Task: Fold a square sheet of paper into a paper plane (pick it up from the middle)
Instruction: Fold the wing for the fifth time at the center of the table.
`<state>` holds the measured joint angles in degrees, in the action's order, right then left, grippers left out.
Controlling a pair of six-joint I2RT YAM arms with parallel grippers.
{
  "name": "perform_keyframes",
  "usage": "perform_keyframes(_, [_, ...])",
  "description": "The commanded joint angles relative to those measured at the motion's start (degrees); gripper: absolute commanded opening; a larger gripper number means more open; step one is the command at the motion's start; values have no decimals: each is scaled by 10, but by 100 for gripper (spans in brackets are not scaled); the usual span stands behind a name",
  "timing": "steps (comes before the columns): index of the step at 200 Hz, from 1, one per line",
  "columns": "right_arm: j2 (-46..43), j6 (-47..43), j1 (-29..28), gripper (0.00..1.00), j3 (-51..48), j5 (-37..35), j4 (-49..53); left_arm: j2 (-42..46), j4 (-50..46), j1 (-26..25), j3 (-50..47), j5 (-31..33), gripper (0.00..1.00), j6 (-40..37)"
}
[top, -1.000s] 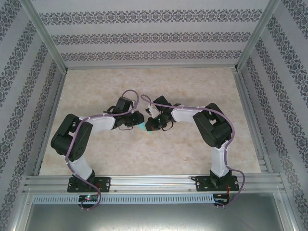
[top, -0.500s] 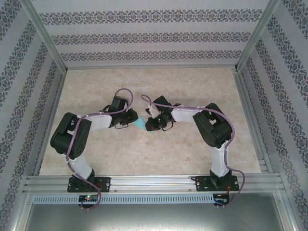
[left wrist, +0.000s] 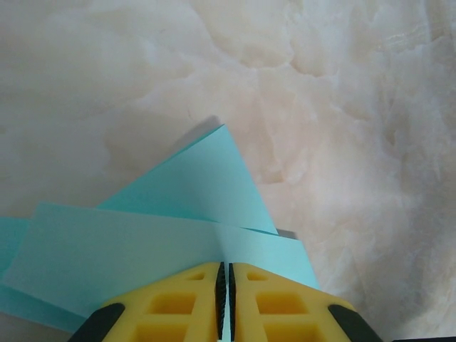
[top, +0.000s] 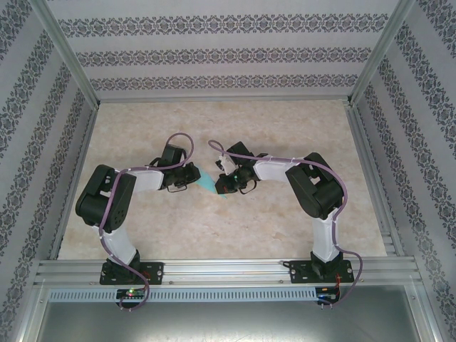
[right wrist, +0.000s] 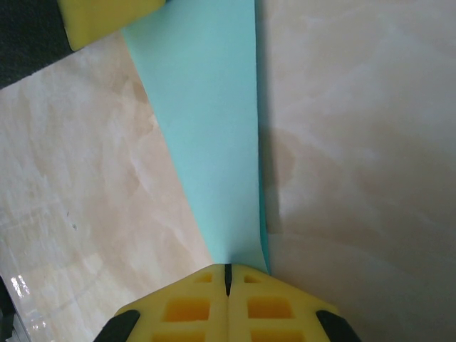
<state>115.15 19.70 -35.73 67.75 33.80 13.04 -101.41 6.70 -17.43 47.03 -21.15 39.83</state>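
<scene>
Over the last second the left gripper (top: 196, 177) has drawn back toward the left edge of the tabletop (top: 285, 128). This bares more of the one turquoise sheet of paper (top: 207, 183), stretched between the two grippers near the tabletop's middle. The left jaws are almost together over the top of the sheet's folded part, where two overlapping flaps show. The right gripper (top: 220, 186) has its jaws closed tight on the narrow end. Whether the sheet touches the tabletop is hard to tell.
</scene>
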Motion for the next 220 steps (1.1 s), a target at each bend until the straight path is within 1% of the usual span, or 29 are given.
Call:
perform_keyframes(1, [42, -4, 4, 4, -23, -68, 68, -6, -16, 31, -27, 44, 15, -6])
perform_keyframes(23, [48, -5, 4, 4, -24, -76, 80, -1, -12, 58, -40, 43, 15, -9])
perform_keyframes(51, [52, -2, 4, 4, -24, -87, 94, 4, -9, 108, -49, 20, 15, -14])
perform_keyframes(90, [48, 15, 0, 4, -33, -92, 84, 18, -37, 168, -33, 15, 14, -30])
perform_keyframes(112, [44, 27, -8, 4, -40, -92, 77, 32, -49, 185, -23, 14, 14, -37])
perform_keyframes(132, [38, 56, -14, 3, -50, -93, 66, 53, -51, 186, -20, -2, 15, -45])
perform_keyframes(159, [15, 145, -21, 3, -78, -95, 23, 91, -43, 170, -24, -41, 16, -44])
perform_keyframes(181, [-4, 214, -27, 3, -99, -87, -20, 126, -18, 127, -44, -51, 15, -27])
perform_keyframes(205, [-8, 222, -29, 3, -91, -76, -28, 151, 32, 66, -76, -41, 13, 12])
perform_keyframes(220, [-6, 219, -28, 3, -85, -74, -26, 147, 65, 25, -84, -46, 12, 31])
